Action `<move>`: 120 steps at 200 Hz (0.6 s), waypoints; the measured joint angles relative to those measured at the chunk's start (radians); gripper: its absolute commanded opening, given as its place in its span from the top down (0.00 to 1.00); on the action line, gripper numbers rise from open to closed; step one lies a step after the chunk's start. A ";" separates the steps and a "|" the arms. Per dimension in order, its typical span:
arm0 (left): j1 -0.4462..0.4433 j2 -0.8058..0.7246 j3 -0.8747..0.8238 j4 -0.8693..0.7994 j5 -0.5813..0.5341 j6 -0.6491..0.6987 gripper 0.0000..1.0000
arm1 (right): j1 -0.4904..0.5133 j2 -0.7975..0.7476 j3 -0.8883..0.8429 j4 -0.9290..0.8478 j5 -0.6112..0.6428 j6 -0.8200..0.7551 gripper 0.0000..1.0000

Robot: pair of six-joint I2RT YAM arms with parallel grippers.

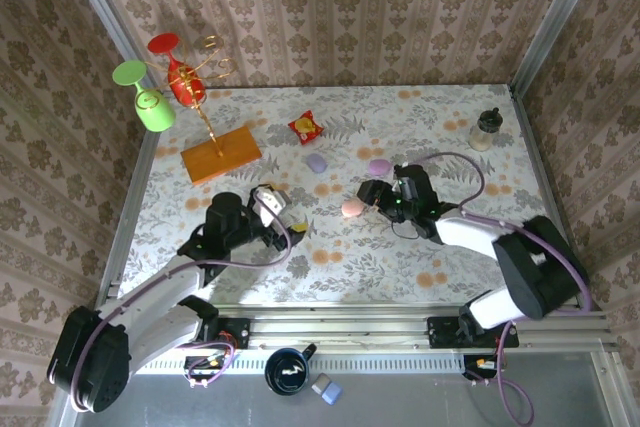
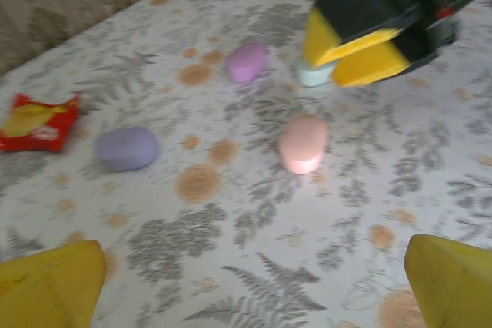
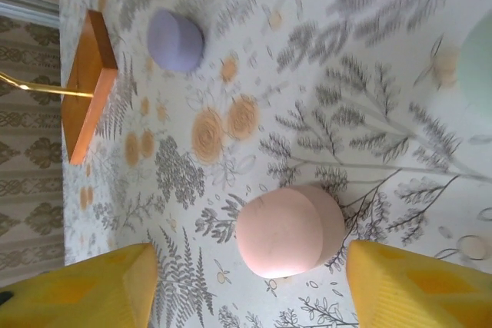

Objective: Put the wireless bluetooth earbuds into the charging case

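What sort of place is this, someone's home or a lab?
Probably a lab test booth dressed like a home: wallpapered walls set in a metal frame, a floral tabletop, plus a left arm and a right arm bolted to a rail at its near edge.

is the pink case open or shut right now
Shut: the pink case lies on the table as one smooth closed pebble, lid down, no inner wells showing.
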 measured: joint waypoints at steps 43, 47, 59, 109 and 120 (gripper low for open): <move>0.112 -0.053 0.012 0.024 -0.180 -0.022 0.00 | -0.019 -0.225 0.060 -0.207 0.280 -0.261 0.13; 0.134 -0.056 0.012 0.031 -0.195 -0.024 0.00 | -0.022 -0.243 0.060 -0.214 0.316 -0.290 0.13; 0.187 -0.060 0.008 0.056 -0.233 -0.038 0.00 | -0.031 -0.278 0.060 -0.226 0.410 -0.379 0.11; 0.319 -0.042 -0.081 0.161 -0.365 -0.052 0.00 | -0.146 -0.256 -0.068 -0.033 0.641 -0.728 0.09; 0.336 -0.019 -0.100 0.191 -0.388 -0.052 0.00 | -0.195 -0.213 -0.102 0.026 0.646 -0.775 0.08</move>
